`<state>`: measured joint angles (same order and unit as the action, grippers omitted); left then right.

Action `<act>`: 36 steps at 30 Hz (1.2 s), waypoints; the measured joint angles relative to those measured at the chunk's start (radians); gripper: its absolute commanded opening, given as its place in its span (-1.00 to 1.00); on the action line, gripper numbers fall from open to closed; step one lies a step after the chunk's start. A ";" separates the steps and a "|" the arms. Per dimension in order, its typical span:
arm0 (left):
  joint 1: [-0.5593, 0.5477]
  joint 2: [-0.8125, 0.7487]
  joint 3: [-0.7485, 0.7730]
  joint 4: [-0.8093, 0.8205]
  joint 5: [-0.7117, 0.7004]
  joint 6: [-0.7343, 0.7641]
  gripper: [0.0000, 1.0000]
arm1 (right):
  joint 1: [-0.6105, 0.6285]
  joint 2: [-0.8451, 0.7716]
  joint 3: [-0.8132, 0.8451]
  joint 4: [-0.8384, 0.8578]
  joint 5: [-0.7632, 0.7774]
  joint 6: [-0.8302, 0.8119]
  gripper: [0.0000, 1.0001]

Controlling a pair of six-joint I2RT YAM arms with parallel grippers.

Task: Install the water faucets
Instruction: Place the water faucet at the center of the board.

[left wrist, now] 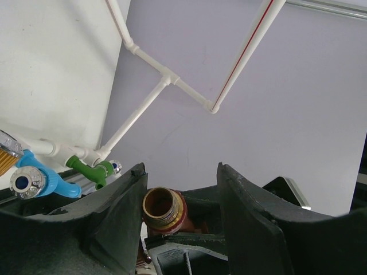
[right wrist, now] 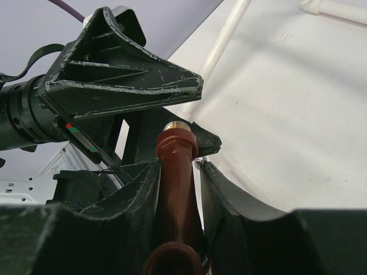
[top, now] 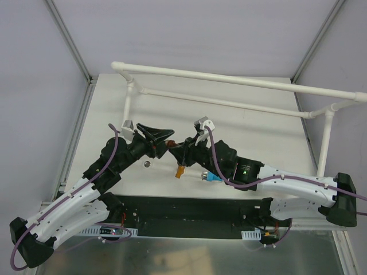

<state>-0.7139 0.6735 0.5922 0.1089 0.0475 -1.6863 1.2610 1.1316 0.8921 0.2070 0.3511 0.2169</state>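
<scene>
My right gripper (top: 179,150) (right wrist: 181,165) is shut on the brown faucet (right wrist: 178,172) and holds it above the table's middle. The faucet's brass threaded end (left wrist: 163,209) pokes up between the fingers of my left gripper (top: 166,139) (left wrist: 180,169). Those jaws stand open around it, the faucet close against the left finger with a gap to the right one. On the table below lie the orange faucet (top: 180,171) and the blue faucet (top: 212,176) (left wrist: 43,180). A green faucet (left wrist: 89,169) lies beside the blue one in the left wrist view.
The white pipe frame (top: 229,77) (left wrist: 166,80) (right wrist: 223,46) runs along the back of the white table (top: 258,143), with upright legs at both ends. A small silver part (top: 148,164) lies near the left arm. Grey walls enclose the sides.
</scene>
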 measured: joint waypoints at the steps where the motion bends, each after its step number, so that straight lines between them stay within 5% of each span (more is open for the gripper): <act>1: 0.000 0.000 0.000 0.000 0.000 0.000 0.05 | 0.000 0.000 0.002 -0.001 0.003 -0.004 -1.00; 19: 0.002 0.009 0.008 0.044 -0.003 -0.005 0.05 | -0.031 0.000 0.138 0.000 0.051 -0.149 -1.00; 36: 0.002 0.010 0.009 0.040 -0.009 -0.005 0.05 | -0.034 0.000 0.068 0.022 0.003 -0.097 -1.00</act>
<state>-0.7120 0.6834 0.6014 0.1486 0.0383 -1.6917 1.2270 1.1313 0.9596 0.2291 0.3538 0.1200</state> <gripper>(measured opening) 0.526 0.357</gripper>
